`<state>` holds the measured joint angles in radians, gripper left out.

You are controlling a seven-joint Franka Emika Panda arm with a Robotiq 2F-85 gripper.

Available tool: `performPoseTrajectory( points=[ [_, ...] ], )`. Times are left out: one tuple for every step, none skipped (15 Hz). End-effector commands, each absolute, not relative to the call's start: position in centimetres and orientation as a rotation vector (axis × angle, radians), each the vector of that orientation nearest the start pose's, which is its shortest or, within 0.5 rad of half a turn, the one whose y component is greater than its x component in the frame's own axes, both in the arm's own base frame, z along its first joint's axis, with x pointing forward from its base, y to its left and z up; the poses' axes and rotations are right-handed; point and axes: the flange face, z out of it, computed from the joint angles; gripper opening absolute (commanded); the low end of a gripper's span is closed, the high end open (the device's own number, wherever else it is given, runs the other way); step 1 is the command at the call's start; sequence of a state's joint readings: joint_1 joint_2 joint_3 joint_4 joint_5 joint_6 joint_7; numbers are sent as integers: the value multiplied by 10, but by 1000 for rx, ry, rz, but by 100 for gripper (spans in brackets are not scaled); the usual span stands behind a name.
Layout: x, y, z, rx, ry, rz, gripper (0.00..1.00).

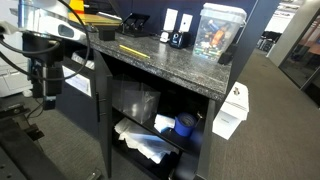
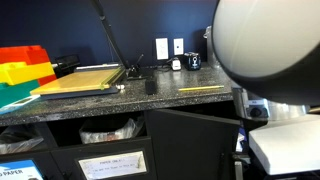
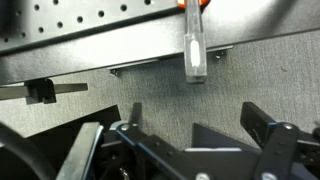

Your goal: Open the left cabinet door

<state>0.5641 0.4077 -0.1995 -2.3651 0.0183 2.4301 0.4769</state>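
Note:
The left cabinet door (image 2: 190,145) is a plain matte black panel. It stands swung outward from the cabinet under the granite counter (image 2: 150,95). In an exterior view it shows nearly edge-on (image 1: 101,110), beside the exposed shelves. I cannot make out its handle. My gripper (image 1: 45,90) hangs to the side of the door, apart from it. In the wrist view the gripper (image 3: 200,125) is open and empty, with both black fingers spread over grey carpet.
The open shelves hold plastic bags (image 1: 140,140) and a blue object (image 1: 185,125). Dark panels with paper sheets (image 2: 110,165) (image 2: 15,170) sit beside the door. A perforated metal frame (image 3: 100,35) is ahead of the wrist. My white arm body (image 2: 270,50) blocks part of an exterior view.

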Motion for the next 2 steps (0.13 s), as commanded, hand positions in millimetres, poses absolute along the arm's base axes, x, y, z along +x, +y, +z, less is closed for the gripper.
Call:
performPoseTrajectory(
  points=[
    [435,158,141,-3301,208,465,100],
    [433,156,143,-3299,210,468,100]
  ],
)
